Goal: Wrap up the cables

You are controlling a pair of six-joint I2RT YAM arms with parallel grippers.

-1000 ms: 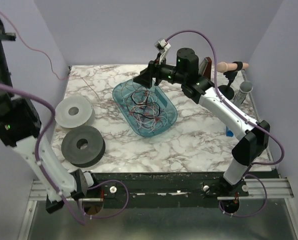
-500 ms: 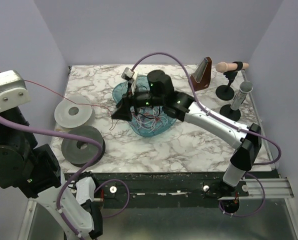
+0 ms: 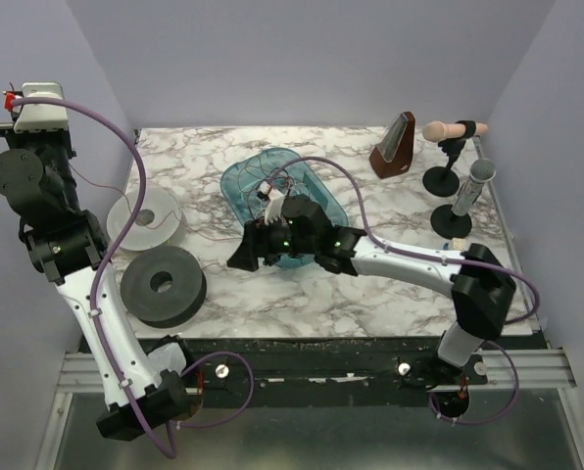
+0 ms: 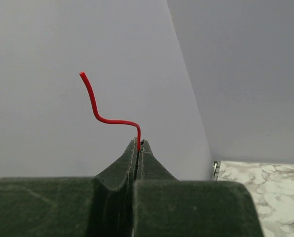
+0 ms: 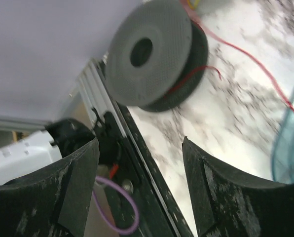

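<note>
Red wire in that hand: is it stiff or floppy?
Probably springy over short lengths: the red wire stands kinked above the shut left hand. Being so thin, longer runs likely sag, and it seems light.

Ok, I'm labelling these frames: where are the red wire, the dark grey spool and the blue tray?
red wire (image 4: 117, 121), left wrist view, on its horizontal bend.
dark grey spool (image 3: 184, 294), top external view, on its upper flange.
blue tray (image 3: 235, 184), top external view, on its left wall.

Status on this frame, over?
Left gripper shut on red wire, raised high. Right gripper open, empty, facing grey spool. Other cables bunched in tray. No obstruction seen.
</note>
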